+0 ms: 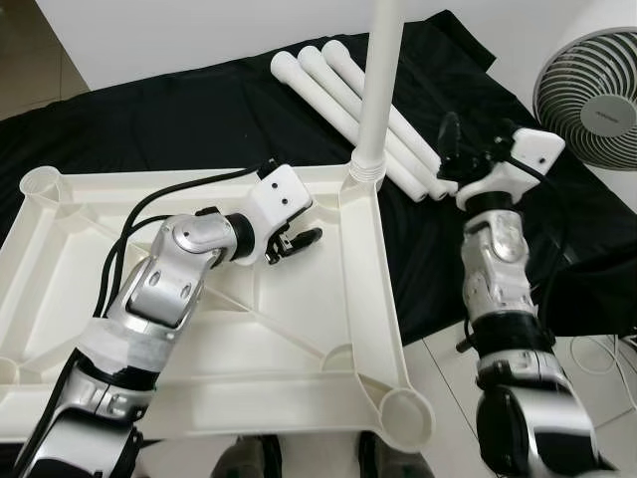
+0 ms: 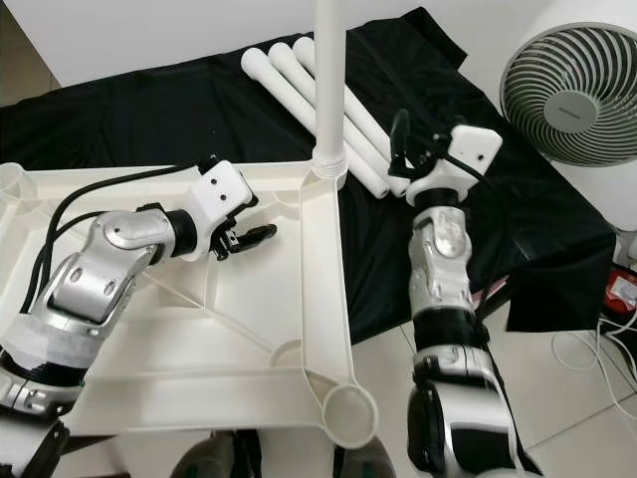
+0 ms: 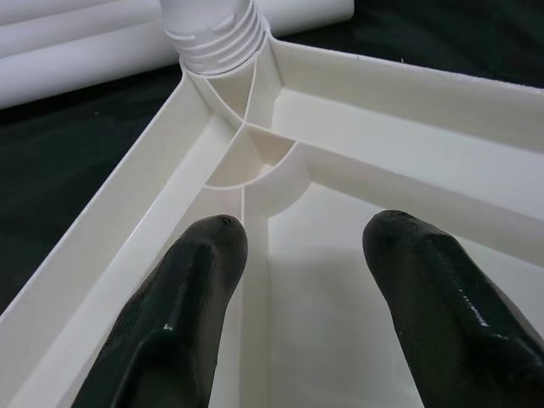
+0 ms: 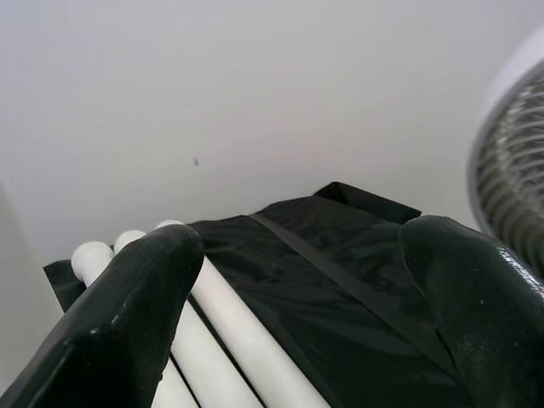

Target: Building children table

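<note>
So far one leg (image 1: 378,90) is standing in the tabletop's (image 1: 299,339) far right corner, three legs (image 1: 338,85) are waiting, both grippers (image 1: 295,241) (image 1: 468,149) hanging open.

White tabletop (image 1: 299,339), white legs (image 1: 338,85), black cloth (image 1: 179,119)

You are looking down at what is reading as a room in a home: a tiled floor (image 2: 587,398) is running beside a plain white wall (image 1: 199,30), a pedestal fan (image 2: 567,90) is standing close by, and a black cloth (image 1: 149,129) is lying spread out.
</note>
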Controlling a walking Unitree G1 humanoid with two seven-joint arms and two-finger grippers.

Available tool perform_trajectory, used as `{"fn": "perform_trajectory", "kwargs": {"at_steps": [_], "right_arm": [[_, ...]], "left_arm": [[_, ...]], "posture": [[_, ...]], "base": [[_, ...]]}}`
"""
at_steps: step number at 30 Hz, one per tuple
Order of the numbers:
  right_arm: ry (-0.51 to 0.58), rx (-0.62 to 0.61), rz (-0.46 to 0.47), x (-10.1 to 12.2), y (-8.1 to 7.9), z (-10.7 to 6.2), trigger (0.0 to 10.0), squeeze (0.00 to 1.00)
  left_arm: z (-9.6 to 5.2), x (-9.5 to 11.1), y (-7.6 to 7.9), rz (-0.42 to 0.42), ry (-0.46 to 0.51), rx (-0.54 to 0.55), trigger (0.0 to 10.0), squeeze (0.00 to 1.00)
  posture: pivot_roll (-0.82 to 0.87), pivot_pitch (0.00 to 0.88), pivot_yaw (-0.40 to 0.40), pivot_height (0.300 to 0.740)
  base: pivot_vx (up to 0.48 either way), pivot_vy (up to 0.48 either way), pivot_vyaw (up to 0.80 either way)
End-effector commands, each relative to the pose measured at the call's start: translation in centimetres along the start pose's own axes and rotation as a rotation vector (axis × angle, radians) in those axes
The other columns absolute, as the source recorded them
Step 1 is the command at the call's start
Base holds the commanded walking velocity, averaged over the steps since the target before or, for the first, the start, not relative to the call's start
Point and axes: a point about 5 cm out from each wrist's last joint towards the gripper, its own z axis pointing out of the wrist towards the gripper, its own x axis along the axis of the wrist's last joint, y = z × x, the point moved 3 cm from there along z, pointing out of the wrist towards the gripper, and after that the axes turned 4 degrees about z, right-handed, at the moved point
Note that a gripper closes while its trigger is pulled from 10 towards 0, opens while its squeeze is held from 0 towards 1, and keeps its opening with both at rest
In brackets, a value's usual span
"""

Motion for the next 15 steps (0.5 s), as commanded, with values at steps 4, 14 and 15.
{"fn": "perform_trajectory", "kwargs": {"at_steps": [4, 14, 15], "right_arm": [[-0.015, 0.08, 0.01, 0.9, -0.1, -1.6, 10.0, 0.0], [-0.084, 0.212, 0.109, 1.8, -1.8, -3.4, 10.0, 0.0], [-0.108, 0.25, 0.128, 1.9, -2.4, -3.9, 10.0, 0.0]], "left_arm": [[-0.2, -1.9, 0.0, -0.007, -0.058, 0.032, 10.0, 0.0], [0.5, -3.5, 2.8, -0.009, -0.108, -0.12, 10.0, 0.0], [0.8, -4.1, 3.2, -0.012, -0.129, -0.133, 10.0, 0.0]], "posture": [[-0.09, 0.194, 0.084, 0.74], [-0.09, 0.187, 0.072, 0.74], [-0.09, 0.187, 0.072, 0.74]], "base": [[0.0, 0.0, 0.0], [0.0, 0.0, 0.0], [0.0, 0.0, 0.0]]}}
